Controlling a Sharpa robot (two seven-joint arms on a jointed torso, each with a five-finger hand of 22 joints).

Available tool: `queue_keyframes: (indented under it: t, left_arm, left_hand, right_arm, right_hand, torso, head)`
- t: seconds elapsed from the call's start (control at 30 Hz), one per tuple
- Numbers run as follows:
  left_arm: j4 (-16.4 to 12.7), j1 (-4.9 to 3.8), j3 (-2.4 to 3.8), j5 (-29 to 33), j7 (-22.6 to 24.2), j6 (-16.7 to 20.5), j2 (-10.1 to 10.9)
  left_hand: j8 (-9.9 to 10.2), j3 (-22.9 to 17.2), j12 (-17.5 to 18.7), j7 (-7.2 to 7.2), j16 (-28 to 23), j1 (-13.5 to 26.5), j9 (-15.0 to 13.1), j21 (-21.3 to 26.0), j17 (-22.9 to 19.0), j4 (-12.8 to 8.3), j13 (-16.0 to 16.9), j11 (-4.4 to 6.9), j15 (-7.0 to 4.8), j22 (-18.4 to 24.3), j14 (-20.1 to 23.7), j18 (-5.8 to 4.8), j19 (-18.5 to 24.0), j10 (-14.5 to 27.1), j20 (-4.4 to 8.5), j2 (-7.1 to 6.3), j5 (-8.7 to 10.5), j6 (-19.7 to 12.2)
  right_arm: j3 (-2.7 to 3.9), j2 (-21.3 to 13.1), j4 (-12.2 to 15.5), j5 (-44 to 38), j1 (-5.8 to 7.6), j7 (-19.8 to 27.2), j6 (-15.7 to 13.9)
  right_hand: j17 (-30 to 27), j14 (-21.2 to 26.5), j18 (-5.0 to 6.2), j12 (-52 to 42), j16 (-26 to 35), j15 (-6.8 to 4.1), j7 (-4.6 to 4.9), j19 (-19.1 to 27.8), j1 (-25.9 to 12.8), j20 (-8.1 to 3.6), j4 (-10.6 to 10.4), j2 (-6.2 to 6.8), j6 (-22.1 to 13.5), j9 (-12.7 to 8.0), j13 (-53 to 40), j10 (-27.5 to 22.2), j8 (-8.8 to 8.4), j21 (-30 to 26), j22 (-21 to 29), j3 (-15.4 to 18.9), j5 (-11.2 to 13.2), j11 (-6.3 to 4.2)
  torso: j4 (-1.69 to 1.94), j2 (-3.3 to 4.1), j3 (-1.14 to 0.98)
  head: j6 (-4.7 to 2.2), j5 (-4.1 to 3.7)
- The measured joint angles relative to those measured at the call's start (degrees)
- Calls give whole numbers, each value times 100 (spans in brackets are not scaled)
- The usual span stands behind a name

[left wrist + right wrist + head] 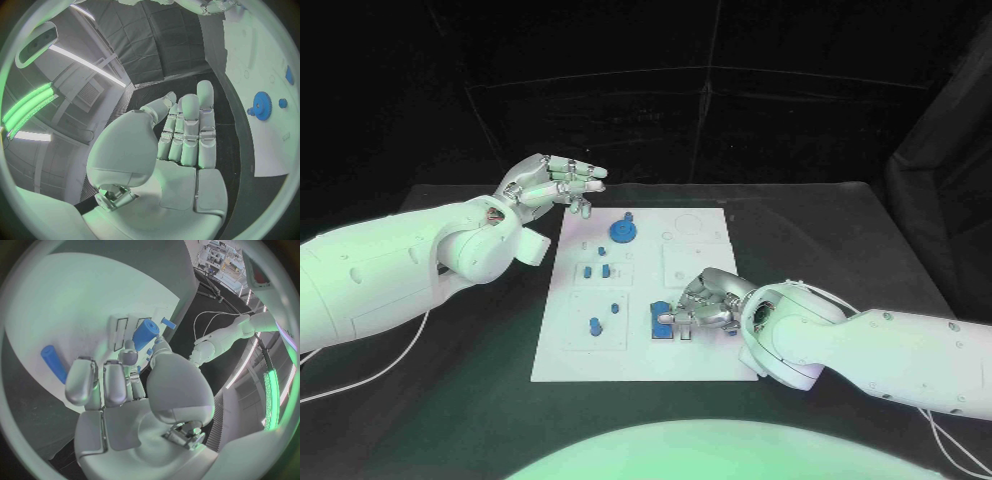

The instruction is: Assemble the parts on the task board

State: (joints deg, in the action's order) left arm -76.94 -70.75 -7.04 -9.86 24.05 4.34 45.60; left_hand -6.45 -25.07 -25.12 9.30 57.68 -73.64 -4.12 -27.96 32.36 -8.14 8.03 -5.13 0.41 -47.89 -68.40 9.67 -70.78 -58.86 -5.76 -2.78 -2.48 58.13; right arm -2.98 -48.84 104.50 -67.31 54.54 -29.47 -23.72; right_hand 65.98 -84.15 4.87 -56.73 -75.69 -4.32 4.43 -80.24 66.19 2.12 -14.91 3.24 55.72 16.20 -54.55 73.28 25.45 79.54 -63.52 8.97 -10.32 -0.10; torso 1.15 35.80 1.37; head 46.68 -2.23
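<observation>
The white task board (640,350) lay in the middle of the black table (848,240), with small blue parts set in or on it. A round blue gear (623,231) sat toward the board's far end — in the left wrist view it showed as a toothed disc (262,105) with a smaller blue piece (283,103) just beside it. Nearer, two short blue pegs (596,270) stood in the shallow outlined recesses on the board's left half, and a further blue peg (594,325) stood in a recess closer to the near edge. A blue block (661,322) lay right of that peg, touching the fingers of the right hand (700,306), which was curled down onto the board over it; whether the hand actually held the block could not be told. The right wrist view showed that hand's fingertips (128,358) resting at a blue cylinder (145,335) beside two slot outlines, with another blue cylinder (54,363) lying well apart on the white plate. The left hand (557,185) hung above the table just beyond the board's far left corner — fingers loosely extended side by side, holding nothing.
</observation>
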Motion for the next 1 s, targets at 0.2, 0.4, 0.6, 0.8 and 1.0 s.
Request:
queue_keyframes:
  t: [0.2, 0.4, 0.6, 0.8, 1.0]
  left_arm:
    - [5, 0, 0, 0, -1, -2, -5]
    - [14, 0, 0, 0, -2, -4, -10]
    - [19, 0, 0, 0, -3, -7, -12]
    - [19, 0, 0, 0, -4, -9, -11]
    - [13, 0, 0, 0, -6, -9, -2]
  left_hand:
    - [0, 0, -14, 0, 0, 0, 0, 0, 0, 0, 0, 0, 0, 0, 0, 0, 0, 0, 0, 0, 0, 0]
    - [0, 0, -23, 0, 0, 0, 0, 0, 0, 0, 0, 0, 0, -1, 0, 0, 0, 0, 0, 0, 0, 0]
    - [0, 0, -23, 0, 0, 0, 0, 0, 1, 0, 0, 0, 0, -1, 0, 0, 0, 0, 0, 0, 0, 0]
    - [0, 0, -23, 0, 0, 0, 0, 0, 1, 0, 0, 0, 0, -1, 0, 0, 0, 0, 0, 0, 0, 0]
    - [0, 0, -23, 0, 0, 0, 0, 0, -4, 0, 0, 0, 0, -1, 0, 0, 0, 0, 0, 0, 0, 0]
  right_arm:
    - [0, 8, 17, -58, 1, 121, 94]
    - [0, 47, 9, -256, 0, 136, 164]
    - [0, 77, -24, -434, 0, 98, 179]
    - [0, 85, -47, -556, 0, 49, 174]
    - [0, -48, 12, -602, 0, 127, 127]
  right_hand:
    - [66, 0, 0, -27, 0, 0, -84, -3, 549, -3, 372, -125, 109, 92, -75, 44, 74, 0, -99, -83, -298, -44]
    - [96, 21, 0, -72, -21, -21, -104, -32, 750, -32, 569, -197, 143, 155, -138, 84, 116, 28, -171, -96, 72, -83]
    - [113, 21, 0, -96, -21, -21, -104, -52, 749, -52, 569, -197, 143, 165, -165, 126, 116, 49, -194, -96, 86, -82]
    - [112, 21, 0, -96, -21, -21, -104, -52, 749, -51, 569, -197, 143, 169, -170, 126, 116, 49, -202, -96, 104, -82]
    - [71, 21, 0, -49, -21, -20, -68, -52, 764, -51, 624, -212, 83, 172, -114, 125, 108, 49, -146, -41, 23, -82]
  torso:
    - [-2, 0, -1]
    - [-2, 1, -1]
    - [-1, 7, 1]
    - [-1, 12, 2]
    - [-3, 12, 2]
  head:
    - [-9, -2]
    - [-5, -3]
    - [-9, 8]
    - [1, 11]
    - [8, 7]
